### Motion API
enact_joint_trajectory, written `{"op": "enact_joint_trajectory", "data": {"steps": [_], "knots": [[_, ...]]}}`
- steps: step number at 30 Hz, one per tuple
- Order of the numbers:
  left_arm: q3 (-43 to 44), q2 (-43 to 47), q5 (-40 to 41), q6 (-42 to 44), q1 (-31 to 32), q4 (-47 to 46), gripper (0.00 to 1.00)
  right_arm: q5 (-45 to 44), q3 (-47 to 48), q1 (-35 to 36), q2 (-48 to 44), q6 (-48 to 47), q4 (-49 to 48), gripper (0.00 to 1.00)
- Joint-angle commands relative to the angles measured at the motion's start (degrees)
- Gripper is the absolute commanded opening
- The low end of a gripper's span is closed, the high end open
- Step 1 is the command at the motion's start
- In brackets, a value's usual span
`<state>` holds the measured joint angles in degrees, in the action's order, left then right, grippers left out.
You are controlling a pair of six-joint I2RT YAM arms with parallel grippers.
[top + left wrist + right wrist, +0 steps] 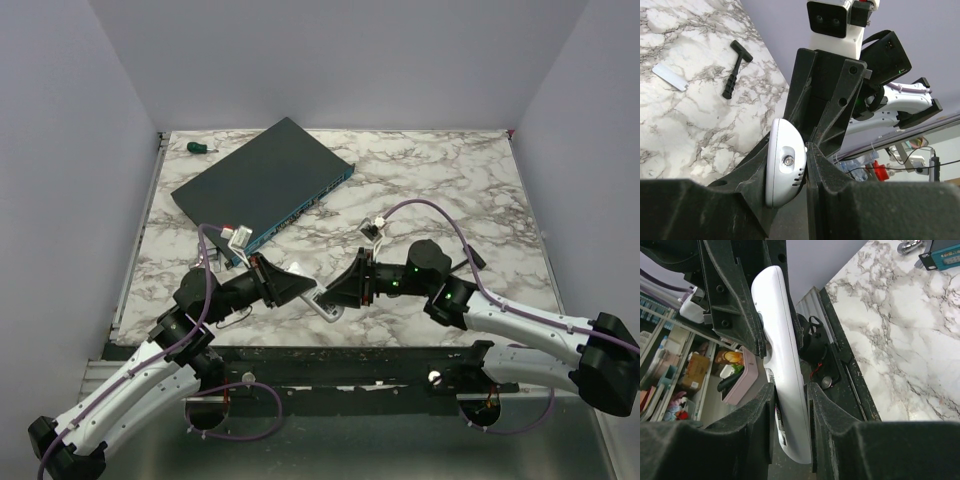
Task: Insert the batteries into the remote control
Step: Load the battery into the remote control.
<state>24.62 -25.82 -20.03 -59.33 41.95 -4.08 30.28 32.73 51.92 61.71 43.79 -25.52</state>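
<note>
looking down from above, the left gripper [305,290] and right gripper [335,295] meet nose to nose over the marble table's [450,190] near edge. the white remote control [325,307] bridges them, and a dark network box [262,185] lies behind. at the left wrist, the left fingers [747,172] pinch the remote's rounded end; a black t-handled tool [735,75] and a small white plate [670,76] lie apart on the marble. at the right wrist, the right fingers [825,410] press on the remote's other end. its battery bay is hidden.

You have soft, even light over the worktop [450,200], with faint shadows beneath the arms; the right pincer [790,390] looks dark and slightly blurred up close.
</note>
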Motion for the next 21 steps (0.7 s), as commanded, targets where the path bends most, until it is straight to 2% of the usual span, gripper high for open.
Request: {"op": "enact_joint_trajectory", "data": {"steps": [1, 2, 4, 6, 9, 15, 21], "knots": [[0.8, 1.1, 0.1, 0.1, 0.1, -4.3, 0.0, -7.4, 0.6, -0.4, 1.6, -2.2, 8.5, 0.01], [0.8, 1.0, 0.1, 0.1, 0.1, -4.3, 0.0, -6.6, 0.5, -0.3, 1.6, -2.8, 8.0, 0.05], [0.8, 0.7, 0.1, 0.1, 0.1, -4.3, 0.0, -5.4, 0.5, -0.3, 1.7, -3.6, 7.3, 0.28], [0.8, 0.5, 0.1, 0.0, 0.0, -4.2, 0.0, -4.7, 0.5, -0.3, 1.3, -4.0, 6.3, 0.43], [0.7, 0.1, 0.0, -0.2, 0.1, -4.1, 0.0, -4.0, 0.0, -0.3, 0.4, -4.5, 3.5, 0.57], [0.6, -0.6, 0.3, -0.2, 0.1, -3.2, 0.0, -3.3, 0.3, -0.3, -1.2, -5.5, -0.9, 0.71], [0.6, -0.7, 2.3, 0.4, 0.1, 1.3, 0.0, -6.7, 2.9, -0.3, -3.1, -7.2, 1.5, 0.75]]}}
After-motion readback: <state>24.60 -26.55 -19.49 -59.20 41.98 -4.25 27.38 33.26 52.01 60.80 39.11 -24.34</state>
